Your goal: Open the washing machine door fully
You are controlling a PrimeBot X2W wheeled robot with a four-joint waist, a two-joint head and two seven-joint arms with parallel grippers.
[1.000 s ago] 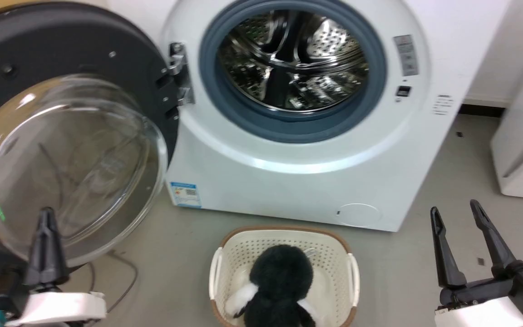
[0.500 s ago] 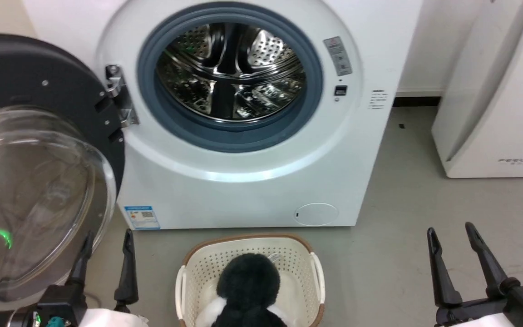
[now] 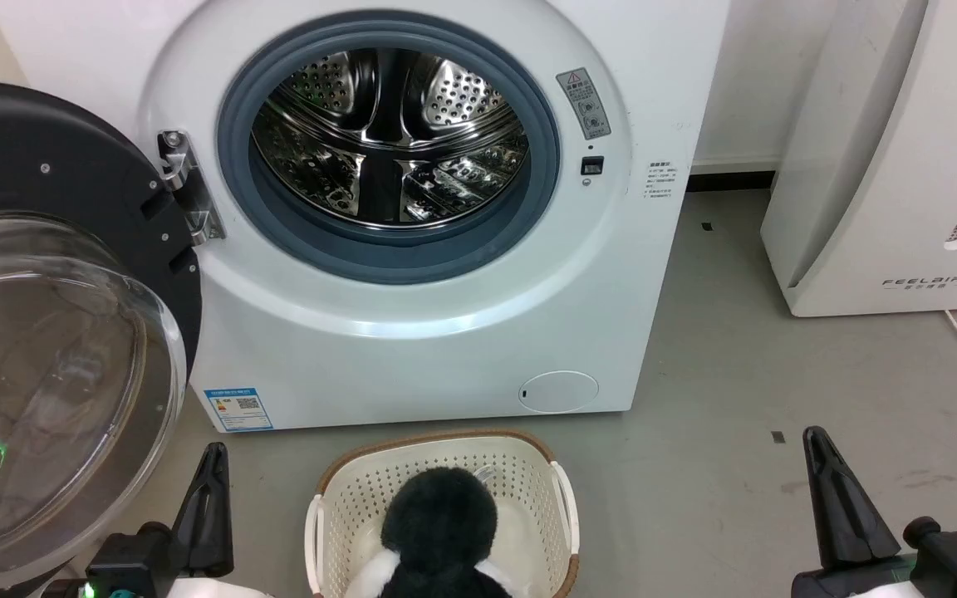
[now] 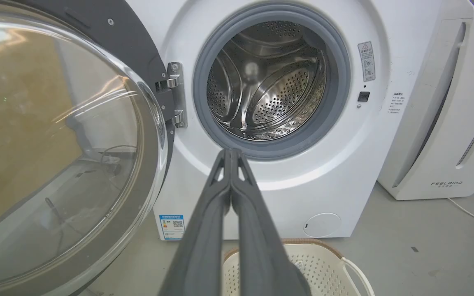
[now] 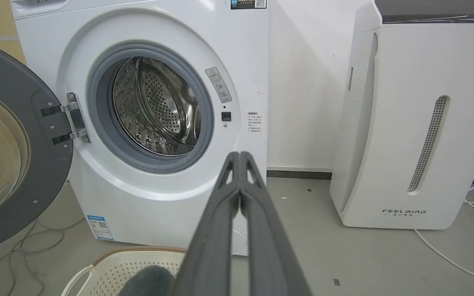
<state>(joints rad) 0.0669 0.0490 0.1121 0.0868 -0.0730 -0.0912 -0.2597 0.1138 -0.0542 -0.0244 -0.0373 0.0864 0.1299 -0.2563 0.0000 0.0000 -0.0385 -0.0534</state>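
Left gripper (image 3: pixel 213 453) is keeping its two dark fingers pressed together on nothing, sitting low at the near left, close beside the lower rim of the washing machine door (image 3: pixel 71 158) with a small gap between them. Right gripper (image 3: pixel 816 438) is likewise closed and empty, hovering over the grey floor (image 3: pixel 719 349) at the near right, well apart from the machine. That black door is standing swung out to the left of the washing machine (image 3: pixel 412 340), hanging on its metal hinge (image 3: pixel 188 195), its clear glass bowl (image 3: pixel 38 374) bulging toward the near side. Farther back, the steel drum (image 3: pixel 387 141) is showing inside the grey rubber ring (image 3: pixel 399 259). A cream basket (image 3: pixel 445 438) holding a black plush toy (image 3: pixel 441 523) is sitting just before the machine, and a white appliance (image 3: pixel 885 166) is standing at the right.
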